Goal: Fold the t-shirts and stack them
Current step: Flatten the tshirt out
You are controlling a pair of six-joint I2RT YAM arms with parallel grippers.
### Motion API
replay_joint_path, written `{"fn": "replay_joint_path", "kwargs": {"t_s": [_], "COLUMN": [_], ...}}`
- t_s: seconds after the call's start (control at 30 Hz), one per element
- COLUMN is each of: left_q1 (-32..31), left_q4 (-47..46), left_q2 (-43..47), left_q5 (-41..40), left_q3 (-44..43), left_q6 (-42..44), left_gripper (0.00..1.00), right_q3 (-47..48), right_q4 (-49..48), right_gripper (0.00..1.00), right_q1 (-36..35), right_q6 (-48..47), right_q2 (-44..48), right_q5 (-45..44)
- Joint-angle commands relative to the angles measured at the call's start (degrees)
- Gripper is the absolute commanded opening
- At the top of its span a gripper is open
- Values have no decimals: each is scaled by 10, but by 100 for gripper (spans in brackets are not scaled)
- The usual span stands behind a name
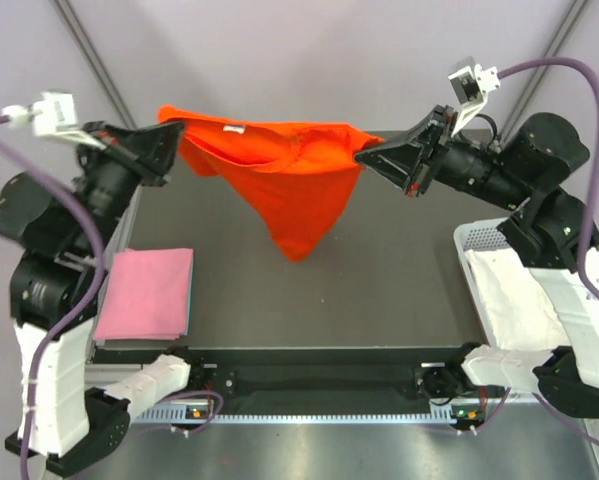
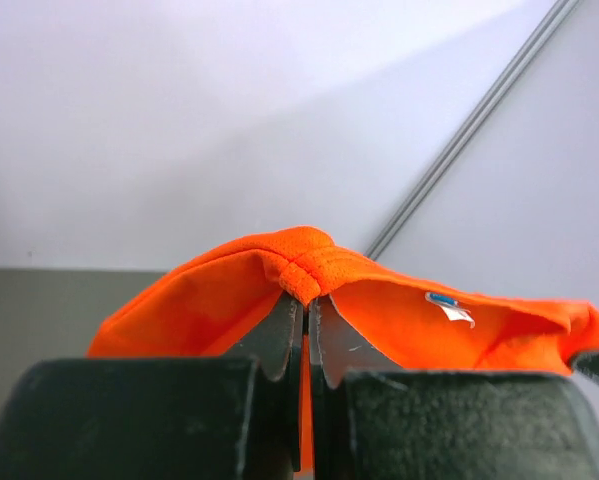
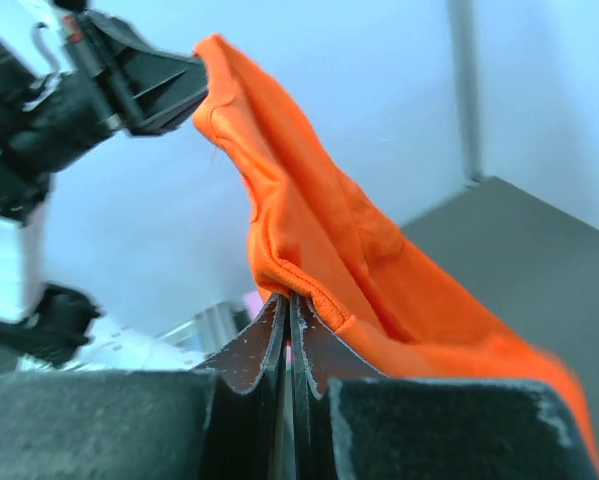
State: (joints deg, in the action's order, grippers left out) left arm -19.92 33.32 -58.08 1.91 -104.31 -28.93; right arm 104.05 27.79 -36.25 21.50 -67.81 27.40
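Observation:
The orange-red t-shirt (image 1: 289,175) hangs in the air above the far part of the dark table, stretched between both grippers, its lower part drooping to a point. Its white neck label (image 1: 236,128) shows near the top edge. My left gripper (image 1: 171,140) is shut on the shirt's left end (image 2: 309,262). My right gripper (image 1: 367,152) is shut on the shirt's right end (image 3: 309,250). A folded pale pink t-shirt (image 1: 147,293) lies on the table's left side. White fabric (image 1: 514,290), which may be the white t-shirt, lies in a basket at the right.
The dark table (image 1: 379,290) spans the middle. A white perforated basket (image 1: 479,236) stands at the table's right edge under the right arm. Grey walls with diagonal metal rods (image 1: 89,50) rise behind.

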Motion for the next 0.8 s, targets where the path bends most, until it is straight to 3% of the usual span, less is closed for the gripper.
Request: {"fn": "replay_joint_path", "kwargs": {"t_s": [0.0, 0.27, 0.47, 0.53, 0.6, 0.77], "left_q1": [2, 2, 2, 2, 2, 8], "left_q4": [-52, -100, -128, -124, -130, -224], "left_q2": [38, 32, -99, -147, -222, -404], "left_q5": [-57, -57, -39, -38, -40, -25], "left_q3": [-23, -27, -26, -23, -5, 38], "left_q6": [-23, -54, -12, 8, 25, 60], "left_gripper": [0, 0, 0, 0, 0, 0], "right_q3": [13, 41, 34, 20, -62, -274], "right_q4": [-31, 8, 103, 135, 121, 7], "right_gripper": [0, 0, 0, 0, 0, 0], "right_q1": [-55, -138, -126, -82, -35, 170], "right_q6": [36, 14, -20, -16, 5, 81], "right_q2": [9, 12, -12, -33, -27, -62], "right_q5": [35, -70, -254, -293, -291, -193]}}
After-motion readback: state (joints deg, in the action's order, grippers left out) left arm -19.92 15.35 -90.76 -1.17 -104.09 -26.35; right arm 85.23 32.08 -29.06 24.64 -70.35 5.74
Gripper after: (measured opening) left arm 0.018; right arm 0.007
